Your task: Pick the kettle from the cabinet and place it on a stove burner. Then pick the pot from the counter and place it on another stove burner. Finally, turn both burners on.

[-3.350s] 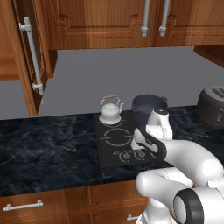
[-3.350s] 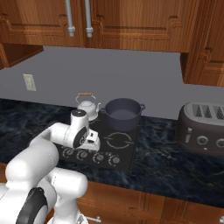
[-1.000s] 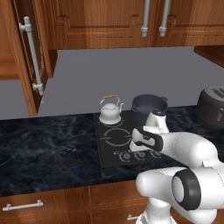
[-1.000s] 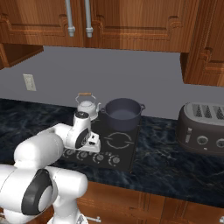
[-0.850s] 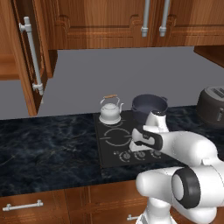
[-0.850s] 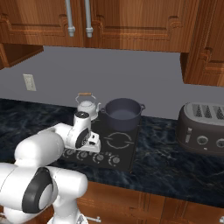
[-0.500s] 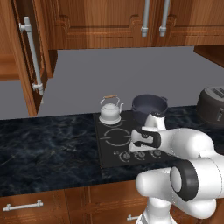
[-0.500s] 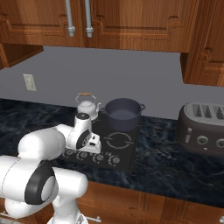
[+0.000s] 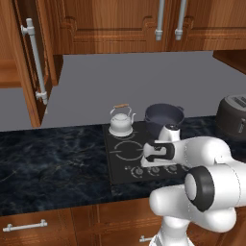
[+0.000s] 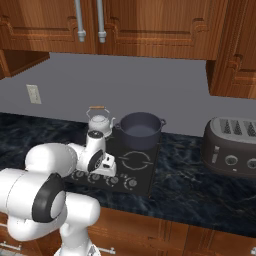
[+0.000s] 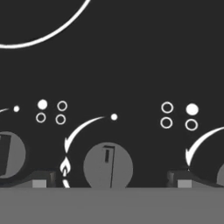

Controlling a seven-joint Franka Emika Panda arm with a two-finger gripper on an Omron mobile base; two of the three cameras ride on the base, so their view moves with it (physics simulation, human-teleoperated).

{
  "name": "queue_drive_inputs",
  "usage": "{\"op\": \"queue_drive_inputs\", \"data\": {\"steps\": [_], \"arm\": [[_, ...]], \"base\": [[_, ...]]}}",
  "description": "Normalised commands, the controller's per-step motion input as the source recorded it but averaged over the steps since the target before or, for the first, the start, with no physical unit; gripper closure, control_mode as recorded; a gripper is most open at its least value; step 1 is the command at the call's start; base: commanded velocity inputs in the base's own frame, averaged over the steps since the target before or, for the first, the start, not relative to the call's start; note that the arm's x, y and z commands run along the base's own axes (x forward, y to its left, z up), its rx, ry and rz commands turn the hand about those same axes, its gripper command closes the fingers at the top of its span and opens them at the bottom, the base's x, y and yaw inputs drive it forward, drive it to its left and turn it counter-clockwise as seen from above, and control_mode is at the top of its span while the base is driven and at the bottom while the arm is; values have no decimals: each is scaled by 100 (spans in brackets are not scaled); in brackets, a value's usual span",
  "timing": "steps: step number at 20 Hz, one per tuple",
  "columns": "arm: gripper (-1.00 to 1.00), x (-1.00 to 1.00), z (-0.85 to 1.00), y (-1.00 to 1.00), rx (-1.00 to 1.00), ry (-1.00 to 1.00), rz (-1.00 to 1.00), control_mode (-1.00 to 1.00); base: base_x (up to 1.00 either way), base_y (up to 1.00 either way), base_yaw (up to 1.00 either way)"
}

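Signs on my flat black glass cooktop (image 11: 131, 57)
No words or numbers; beside my round grey knob (image 11: 107, 167) I see a white flame symbol (image 11: 65, 166), curved arrow and dot clusters.

Desk (image 9: 53, 163): long black marble top, faint grey-blue veins, spans both base views
Cooktop (image 9: 126, 166): flat black glass, set into desk, white ring burner outlines, row of round knobs along front edge
Kettle (image 9: 120, 122): upright on rear left burner
Pot (image 9: 164, 118): upright on rear right burner, just beside kettle
Toaster (image 10: 235, 146): directly on desk, well right of cooktop
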Motion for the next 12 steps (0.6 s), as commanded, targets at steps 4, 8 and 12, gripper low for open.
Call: {"op": "queue_drive_inputs", "data": {"steps": [4,8,12], "arm": [[-100,-2,-29,8,0,-6,-2,-100],[-100,-13,-36,12,0,-8,-2,-100],[-100,-21,-33,3,0,-9,-2,-100]], "base": [[0,0,0],[0,0,0],[0,0,0]]}}
